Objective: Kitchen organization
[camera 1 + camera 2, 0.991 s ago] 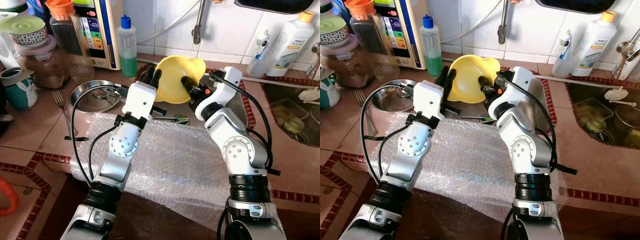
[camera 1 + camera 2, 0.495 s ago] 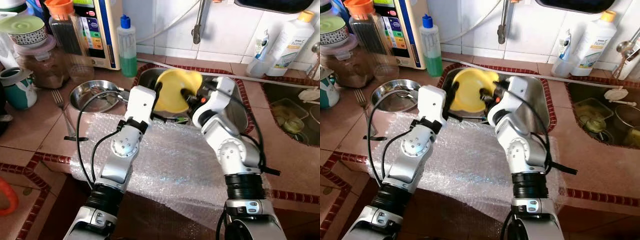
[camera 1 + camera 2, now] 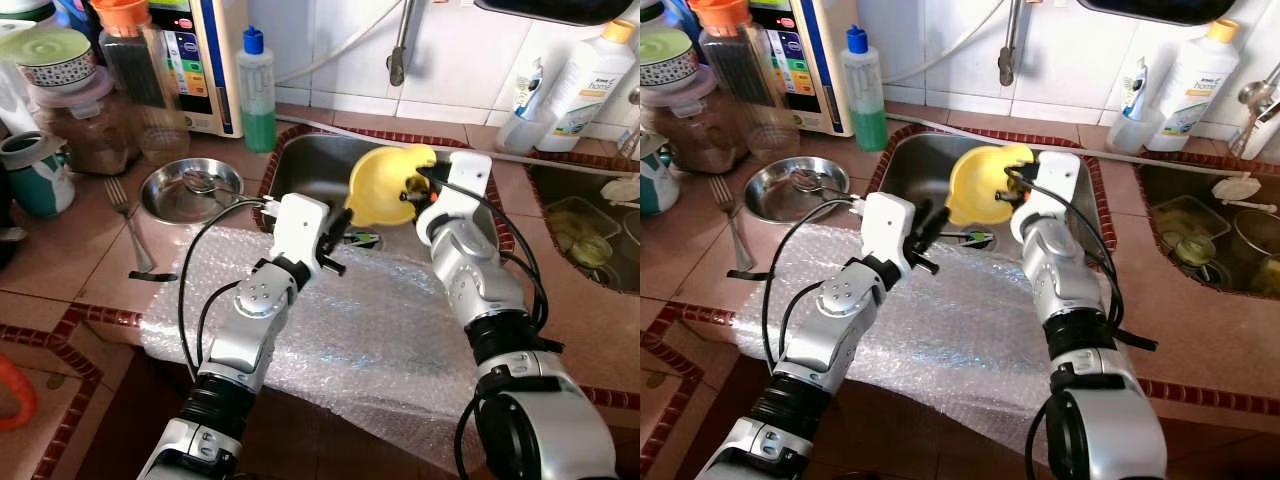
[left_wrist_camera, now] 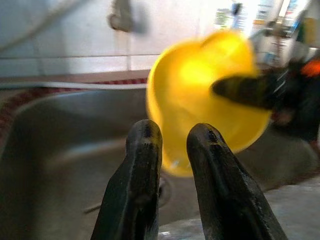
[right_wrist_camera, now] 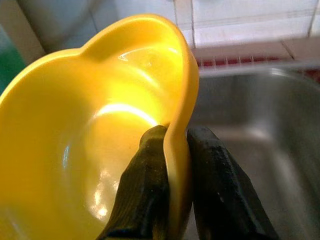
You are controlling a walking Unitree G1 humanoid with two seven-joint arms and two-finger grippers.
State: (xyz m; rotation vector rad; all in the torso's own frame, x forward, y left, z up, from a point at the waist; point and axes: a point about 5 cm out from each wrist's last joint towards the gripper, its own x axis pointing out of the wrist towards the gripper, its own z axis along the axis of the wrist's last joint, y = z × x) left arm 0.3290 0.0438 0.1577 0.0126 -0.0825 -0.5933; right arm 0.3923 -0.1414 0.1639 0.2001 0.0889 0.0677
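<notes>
- Black fingers of the right gripper (image 5: pixel 167 200) are clamped on the rim of the yellow bowl (image 3: pixel 385 185), one finger inside the wall and one outside, as the right wrist view shows plainly.
- That bowl hangs tipped on its side over the steel sink (image 3: pixel 315 165), its hollow facing up and back toward the robot, clear of the basin floor.
- Over on the other side, the left gripper (image 4: pixel 172 150) points into the sink just short of the bowl; its two fingers sit close together with a narrow gap and nothing between them.
- Left arm reaches across the bubble wrap (image 3: pixel 370 330) spread over the tiled counter (image 3: pixel 60 260), the wrist at the sink's near edge.
- Down in the basin, near the left gripper, lies a small dark utensil with a green spot (image 3: pixel 362 239); too small to say what it is.
- Left of the sink sits a shallow steel dish (image 3: pixel 190 192), and a fork (image 3: pixel 128 225) lies just beside that.
- Against the wall stands a bottle of green liquid with a blue cap (image 3: pixel 255 90), with jars (image 3: pixel 85 125) and a white appliance (image 3: pixel 205 60) further left.
- Far right at the wall, a white bottle with an orange cap (image 3: pixel 585 85).
</notes>
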